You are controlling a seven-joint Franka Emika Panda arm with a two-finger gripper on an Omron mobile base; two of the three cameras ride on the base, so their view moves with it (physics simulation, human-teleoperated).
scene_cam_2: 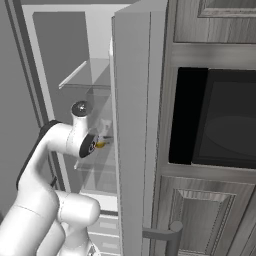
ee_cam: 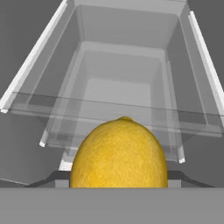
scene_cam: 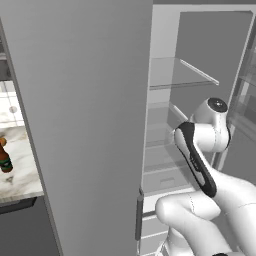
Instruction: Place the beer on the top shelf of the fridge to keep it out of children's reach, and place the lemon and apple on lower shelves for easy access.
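The fridge (scene_cam: 90,100) is the biggest thing here. Its wide grey door stands open, and the pale inside shows behind it. In the right base view a dark oven (scene_cam_2: 220,117) sits in wood cabinets (scene_cam_2: 210,220) next to the fridge.

The white arm (scene_cam: 200,150) reaches from the bottom of the left base view towards the fridge. Its hand is still in front of the glass shelves.

The top shelf (scene_cam: 182,75) is a thin clear pane high up in the fridge. The lower shelves (scene_cam: 162,130) are stacked under it. In the hand view, clear panes and a pale box lie in front of the hand.

On the far left of the left base view there is a marble counter (scene_cam: 20,175). The beer (scene_cam: 4,156) stands on it, well apart from the fridge.

The gripper (scene_cam_2: 102,142) is in front of the fridge's shelves. It is partly hidden by the door edge, so it is hard to see well.

The lemon (ee_cam: 119,154) is in the gripper. It looks big and yellow right in front of the hand camera. The jaws seem to be clamped on it, one on each side.
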